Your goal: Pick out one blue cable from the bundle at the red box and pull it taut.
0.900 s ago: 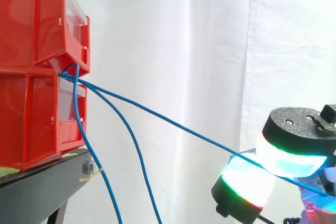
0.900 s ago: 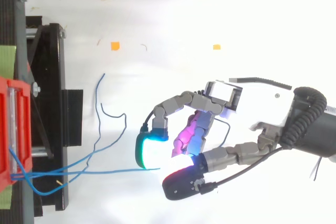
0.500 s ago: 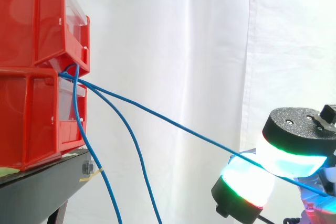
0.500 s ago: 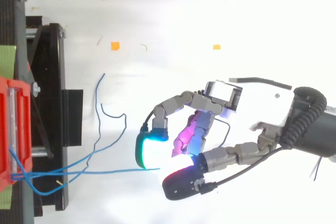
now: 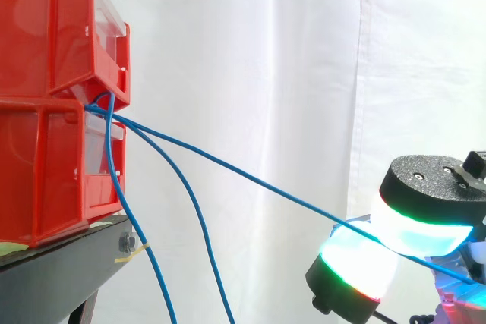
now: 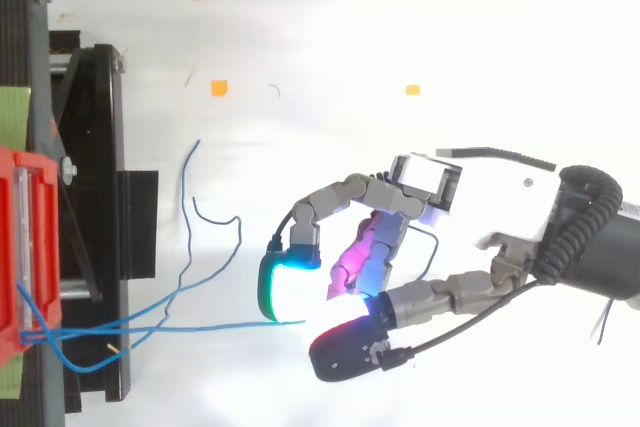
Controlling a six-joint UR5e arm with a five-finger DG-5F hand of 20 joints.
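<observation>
Between the red boxes (image 5: 45,165) and the hand (image 6: 500,202), one thin blue cable (image 5: 250,180) runs straight and taut, sloping down towards the hand. Two slack cables (image 5: 200,225) droop beside it. The taut one's far end lies between the curled, glowing fingertips (image 5: 357,259), which pinch it. Nothing has shifted since a moment ago.

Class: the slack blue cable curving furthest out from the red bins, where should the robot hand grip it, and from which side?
Probably grip the curved cable at its free-hanging middle, coming from the open side, away from the bins. There it hangs clear of the steeper cable and the taut cable; at the bins all three bunch.
</observation>
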